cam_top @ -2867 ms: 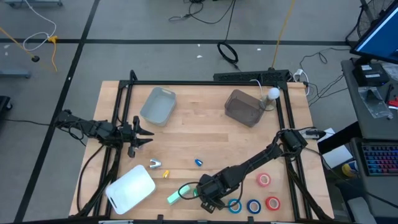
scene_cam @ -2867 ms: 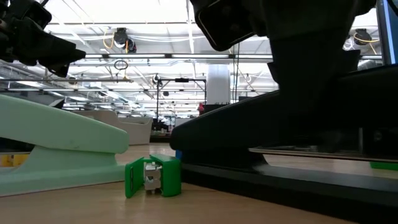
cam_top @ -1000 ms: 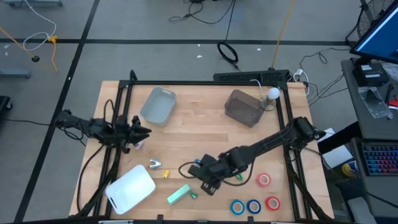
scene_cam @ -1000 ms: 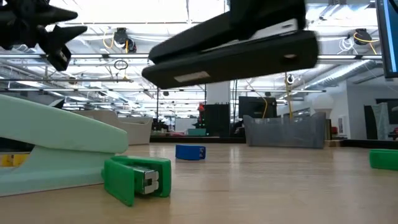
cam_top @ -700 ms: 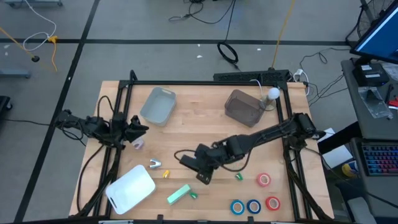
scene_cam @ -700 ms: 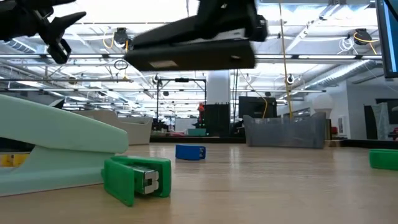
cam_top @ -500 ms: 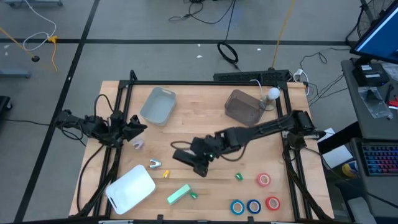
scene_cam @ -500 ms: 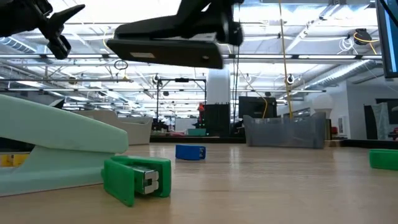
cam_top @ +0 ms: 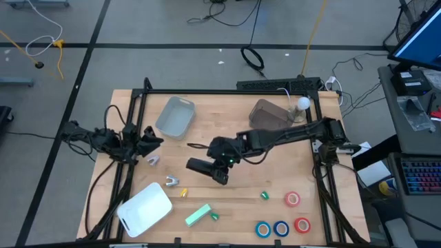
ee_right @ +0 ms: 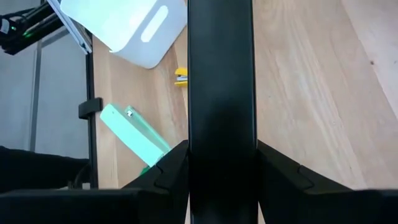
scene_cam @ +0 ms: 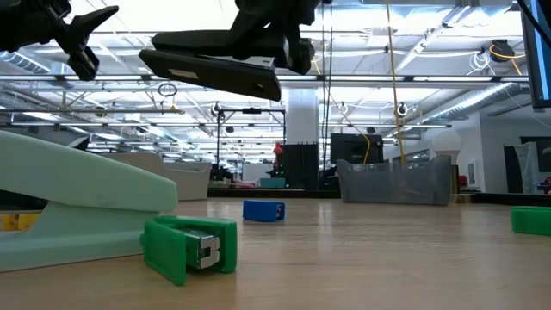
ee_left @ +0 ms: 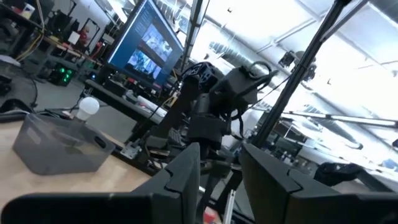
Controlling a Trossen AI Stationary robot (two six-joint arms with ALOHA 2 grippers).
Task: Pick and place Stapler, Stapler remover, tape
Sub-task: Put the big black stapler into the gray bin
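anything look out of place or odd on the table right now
Nothing looks spilled or damaged. The only thing off the wooden table is the black stapler, held in the air over its middle by the right gripper. The mint-green stapler lies near the front edge.

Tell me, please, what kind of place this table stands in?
Probably a large robotics lab or workshop hall: the pale wooden table stands on a grey concrete floor with loose cables, a lit computer monitor sits on a desk nearby, and a high ceiling with strip lights spans the room.
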